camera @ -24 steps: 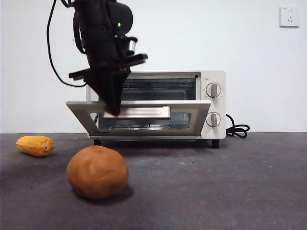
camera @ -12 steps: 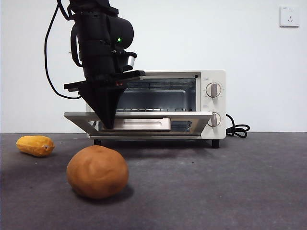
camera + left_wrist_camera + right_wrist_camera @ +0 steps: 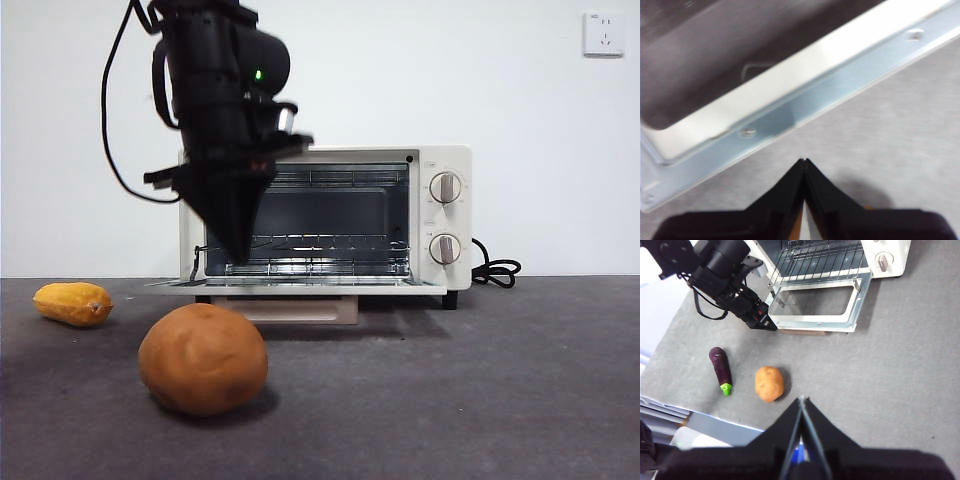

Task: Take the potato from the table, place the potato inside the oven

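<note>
The potato [image 3: 203, 358] [image 3: 769, 383], round and orange-brown, lies on the dark grey table [image 3: 480, 400] in front of the oven's left half. The cream-white oven [image 3: 440, 215] [image 3: 887, 257] stands behind it. Its glass door [image 3: 300, 286] [image 3: 815, 302] hangs fully open and flat, so the wire rack shows. My left gripper [image 3: 237, 255] [image 3: 805, 161] [image 3: 771, 327] is shut and empty. It points down just above the door's front left edge, above and behind the potato. My right gripper [image 3: 801, 400] is shut and empty, high over the table's near side.
A small yellow-orange ridged vegetable [image 3: 73, 303] lies at the far left of the table. A purple eggplant [image 3: 720, 367] rests left of the potato. A black cord [image 3: 495, 270] trails from the oven's right side. The table's edge [image 3: 705, 412] is close to the eggplant.
The oven door has swung down from half open to fully open and flat. My left gripper has come off the beige handle and now sits a little lower, above the door edge.
</note>
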Controlling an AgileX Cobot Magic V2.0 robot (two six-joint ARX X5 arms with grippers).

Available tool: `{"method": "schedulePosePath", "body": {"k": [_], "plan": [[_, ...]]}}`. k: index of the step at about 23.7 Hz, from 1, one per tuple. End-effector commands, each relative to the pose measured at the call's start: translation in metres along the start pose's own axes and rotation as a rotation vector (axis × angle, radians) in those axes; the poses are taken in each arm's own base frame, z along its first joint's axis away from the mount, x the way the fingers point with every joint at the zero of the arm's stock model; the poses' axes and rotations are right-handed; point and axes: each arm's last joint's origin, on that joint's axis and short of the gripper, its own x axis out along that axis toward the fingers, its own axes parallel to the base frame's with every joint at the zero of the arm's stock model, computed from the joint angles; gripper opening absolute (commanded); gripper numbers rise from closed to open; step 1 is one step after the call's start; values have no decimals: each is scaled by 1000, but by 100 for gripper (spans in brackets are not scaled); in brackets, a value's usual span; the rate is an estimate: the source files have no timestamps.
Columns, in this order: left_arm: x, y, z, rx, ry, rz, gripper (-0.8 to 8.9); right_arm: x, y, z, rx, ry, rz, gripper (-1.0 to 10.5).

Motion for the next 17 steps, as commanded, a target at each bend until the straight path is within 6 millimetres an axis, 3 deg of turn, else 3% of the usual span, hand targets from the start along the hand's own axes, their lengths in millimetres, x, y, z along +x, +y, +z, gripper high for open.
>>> {"method": "schedulePosePath", "body": {"k": [1, 5, 8, 10, 14, 17], "plan": [[-37, -10, -8, 40, -97, -23, -6, 0, 0, -1, -13, 20, 9, 2], [-117, -22, -41, 79, -304, -36, -6, 10, -3, 8, 14, 55, 121, 11], [-183, -28, -86, 105, -487, -48, -6, 20, -8, 17, 42, 83, 145, 117], [-217, -28, -120, 111, -577, -53, -6, 25, -11, 21, 63, 104, 182, 135], [-255, -25, -183, 105, -644, -20, -6, 37, -11, 31, 55, 123, 252, 136], [-270, -23, -212, 91, -703, 15, -6, 47, -7, 39, 34, 132, 298, 137]]}}
